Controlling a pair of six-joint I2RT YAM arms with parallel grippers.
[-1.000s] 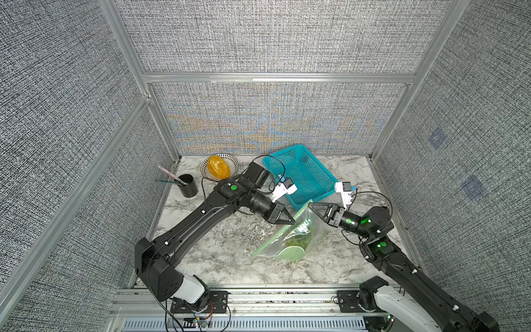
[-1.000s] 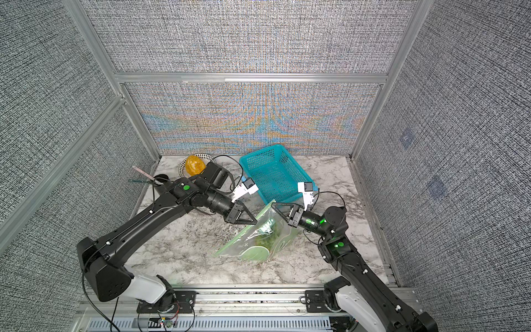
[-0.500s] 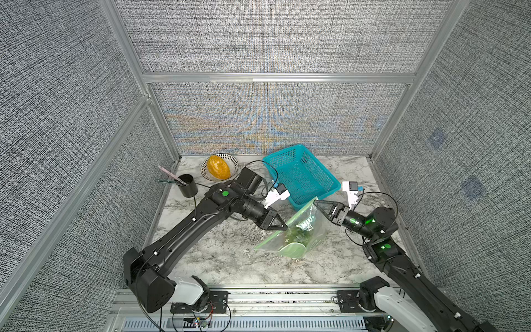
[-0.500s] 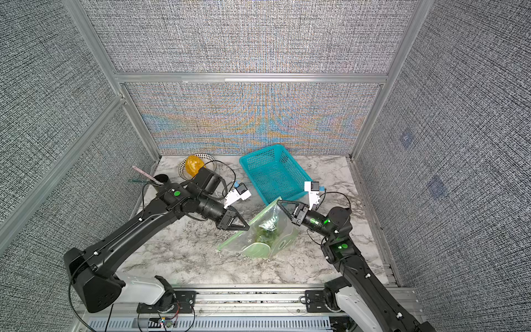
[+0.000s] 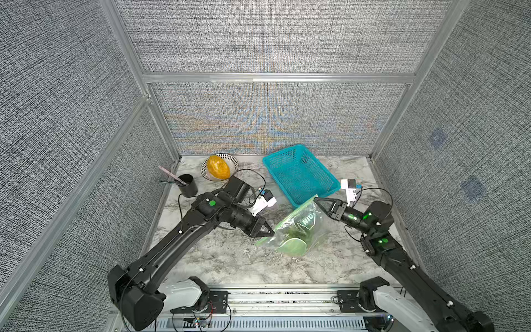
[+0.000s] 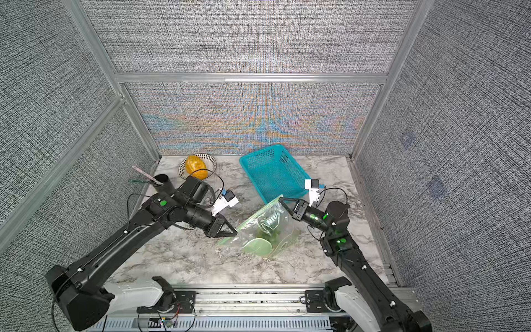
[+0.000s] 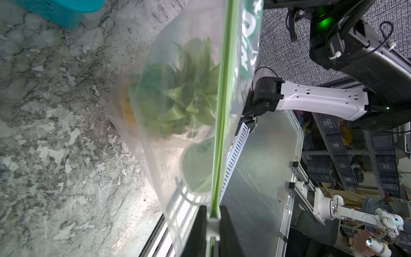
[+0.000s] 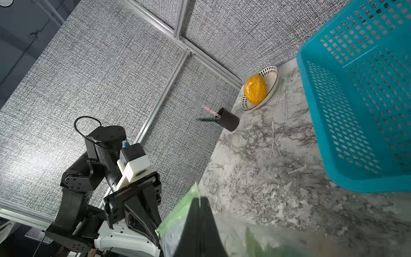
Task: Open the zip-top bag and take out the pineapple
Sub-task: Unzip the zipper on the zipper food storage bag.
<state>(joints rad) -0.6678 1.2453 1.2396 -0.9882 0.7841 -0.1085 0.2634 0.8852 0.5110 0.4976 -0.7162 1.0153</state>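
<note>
While the left gripper [image 5: 267, 233] has its fingers clamped on the green zip strip [image 7: 220, 111] at the 8 o'clock corner of the zip-top bag [image 5: 301, 227], the right gripper [image 5: 316, 199] is pinched tight on the 1 o'clock corner, leaving the strip taut between them. The pineapple [image 7: 178, 100] hangs inside the bag above the marble table [image 5: 218, 258], with the teal basket [image 5: 300, 175] at its 12 o'clock.

left pincer [image 5: 271, 232] slid along zip-top bag [image 5: 298, 230] strip, farther from right pincer [image 5: 316, 199]
</note>
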